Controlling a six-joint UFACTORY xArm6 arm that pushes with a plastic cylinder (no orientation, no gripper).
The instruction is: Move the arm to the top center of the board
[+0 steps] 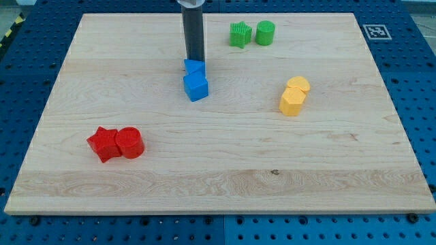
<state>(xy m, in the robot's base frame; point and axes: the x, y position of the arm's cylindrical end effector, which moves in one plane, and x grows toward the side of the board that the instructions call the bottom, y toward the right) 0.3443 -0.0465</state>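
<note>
**Inspector A:** We begin with my tip [195,60]. It stands on the wooden board [225,184], left of centre and in the upper part, touching or just beside the far edge of the upper blue block [194,67]. The target, the top centre of the board, lies a little toward the view's top and right of it. There are no fingers on this rig, only the rod, so we record no hold of any kind.

**Inspector B:** And the surroundings?

**Inspector A:** The blue cube [196,87] sits directly below the upper blue block, the two touching. Toward the view's top right we note the green star [240,35] and the green cylinder [265,33], side by side near the top edge. The yellow pair [293,96] lies well apart at the right; the red star [103,144] and red cylinder [129,143] lie at the lower left. The board rests on the blue counter [27,102].

**Inspector B:** Risks?

**Inspector A:** In our judgement, two. A sideways start could drag the upper blue block, since the tip is so close against it. Overshoot to the right could strike the green star, which stands near the target zone. Drawing away toward the top edge first, then stopping short of the green star, would appear the safer course.
</note>
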